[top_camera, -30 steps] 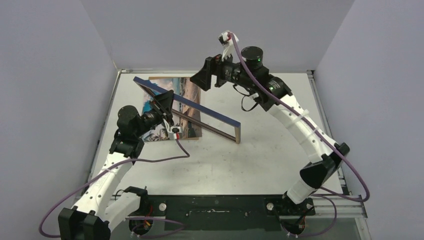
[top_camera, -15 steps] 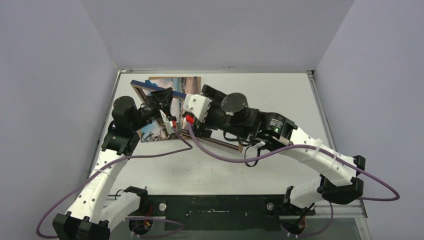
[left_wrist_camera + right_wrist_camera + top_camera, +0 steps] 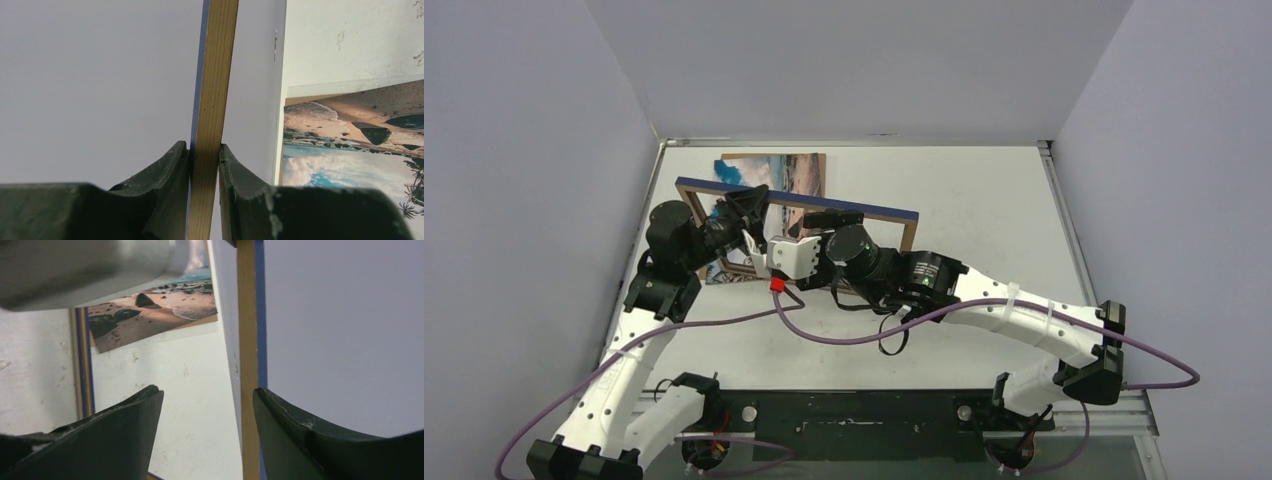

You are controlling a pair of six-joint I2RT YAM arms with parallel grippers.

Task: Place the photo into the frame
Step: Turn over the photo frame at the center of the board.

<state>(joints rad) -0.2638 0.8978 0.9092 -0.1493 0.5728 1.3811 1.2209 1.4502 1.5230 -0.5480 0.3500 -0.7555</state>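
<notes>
The frame point(image 3: 874, 211) stands on edge, navy top rail level across the middle of the table. My left gripper point(image 3: 751, 204) is shut on the left part of that rail; the left wrist view shows the wood-brown rail point(image 3: 212, 100) pinched between both fingers point(image 3: 204, 157). My right gripper point(image 3: 830, 217) is open astride the same rail further right; in the right wrist view point(image 3: 207, 392) the rail point(image 3: 247, 340) sits between the jaws, close to the right finger point(image 3: 285, 425). The photo point(image 3: 769, 168) lies flat on the table behind the frame, also seen in both wrist views point(image 3: 350, 145) point(image 3: 155, 307).
A brown edge point(image 3: 823, 172) shows along the photo's right side. The frame's lower rail point(image 3: 82, 365) rests on the white table point(image 3: 984, 200). Grey walls enclose the back and sides. Purple cables point(image 3: 844, 335) trail from both wrists over the table's front.
My right arm has swung down from high at the back to the frame's top rail, jaws open around it. The frame has been turned more level, still held by my left gripper.
</notes>
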